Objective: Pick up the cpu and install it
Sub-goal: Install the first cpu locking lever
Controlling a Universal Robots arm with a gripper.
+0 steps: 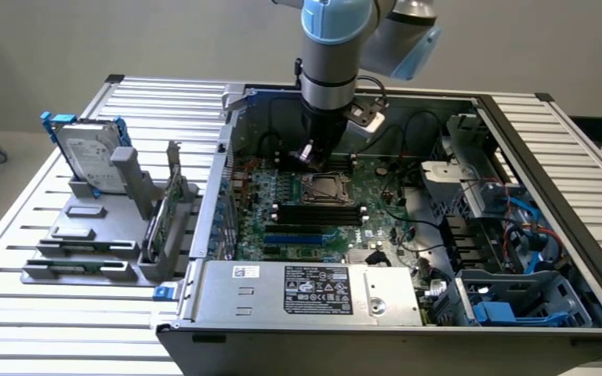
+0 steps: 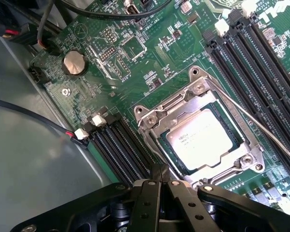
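- Drive [image 1: 88, 157] stands upright in a grey rack [image 1: 81, 243] at the exterior view's left, outside the case [image 1: 280, 290].
- Gripper [image 2: 159, 170], fingers pressed together and holding nothing, hangs over the board [image 1: 291, 196] just beside the socket [image 2: 150, 121].
- Cpu [image 2: 201, 141] lies seated in the socket, silvery top up.

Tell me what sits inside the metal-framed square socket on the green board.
The silvery square cpu lies inside the metal-framed socket. The chip's underside and the contacts beneath it are covered.
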